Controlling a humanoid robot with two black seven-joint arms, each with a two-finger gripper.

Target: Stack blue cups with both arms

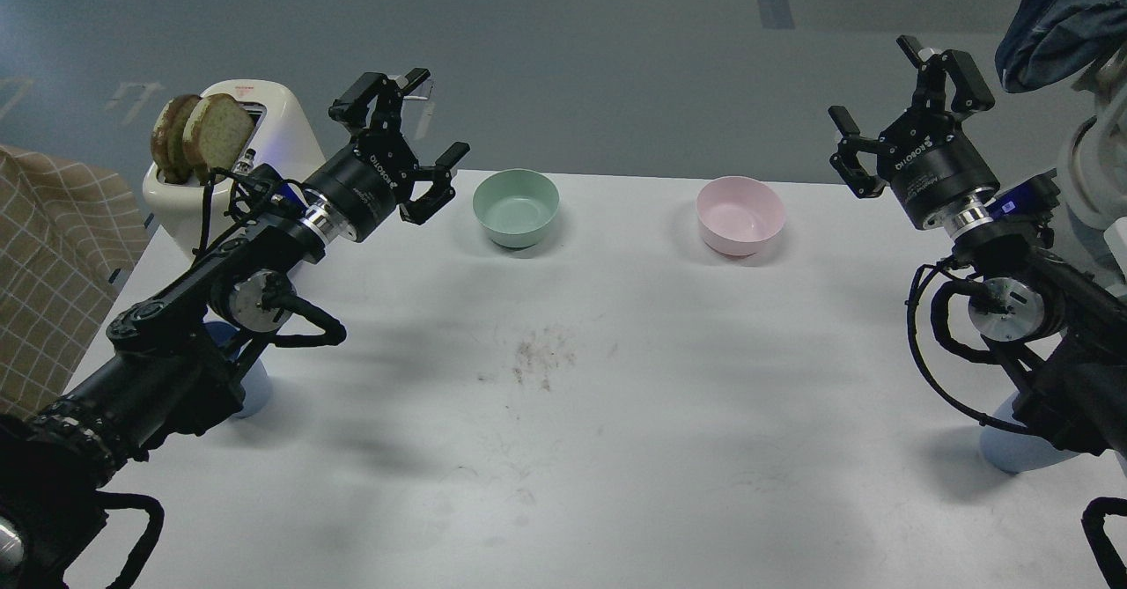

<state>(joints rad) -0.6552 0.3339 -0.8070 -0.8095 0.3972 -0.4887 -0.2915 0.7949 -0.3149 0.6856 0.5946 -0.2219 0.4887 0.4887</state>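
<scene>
One blue cup (254, 391) stands on the table at the left, mostly hidden under my left arm. The other blue cup (1017, 448) stands at the right near the table's edge, mostly hidden under my right arm. My left gripper (414, 136) is open and empty, raised above the table's far left, just left of the green bowl. My right gripper (898, 96) is open and empty, raised above the far right, to the right of the pink bowl. Neither gripper touches a cup.
A mint-green bowl (516, 208) and a pink bowl (740, 215) sit at the back of the white table (563, 448). A white toaster (251, 144) with bread slices (198, 136) stands at the back left. A checked cloth (48, 254) lies beyond the left edge.
</scene>
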